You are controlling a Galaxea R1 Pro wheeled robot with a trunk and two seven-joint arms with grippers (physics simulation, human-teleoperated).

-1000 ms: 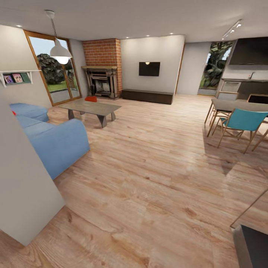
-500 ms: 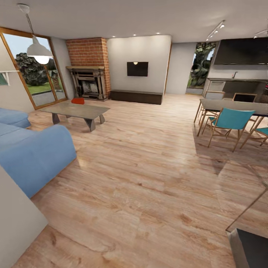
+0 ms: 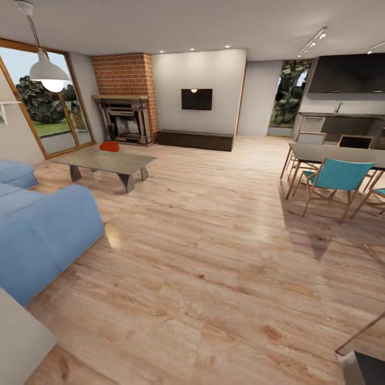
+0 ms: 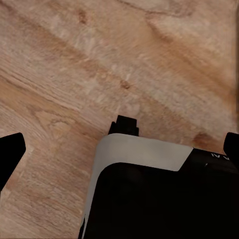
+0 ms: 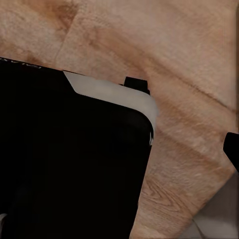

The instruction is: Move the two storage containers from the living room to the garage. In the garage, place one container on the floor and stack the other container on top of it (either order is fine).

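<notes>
I am in the living room, on its light wood plank floor [image 3: 214, 256]. One red-orange storage container [image 3: 109, 146] sits at the far end of the low grey coffee table [image 3: 107, 160], near the fireplace [image 3: 125, 122]. My left gripper [image 4: 119, 149] hangs open over the planks, its two dark fingertips [image 4: 10, 152] wide apart with nothing between them. My right gripper [image 5: 119, 149] also looks open: one fingertip [image 5: 231, 149] stands far out at the edge, while my dark base hides the other.
A blue sofa [image 3: 43, 230] stands at the left, with a white wall corner [image 3: 21, 342] close by. Dining table and chairs [image 3: 334, 171] stand on the right. A long dark cabinet [image 3: 195, 140] lines the far wall. A wide stretch of floor lies ahead.
The whole head view has shifted: the camera has moved into the room, and the wall corner at the left has slid mostly out of the picture. Nothing in the room has moved.
</notes>
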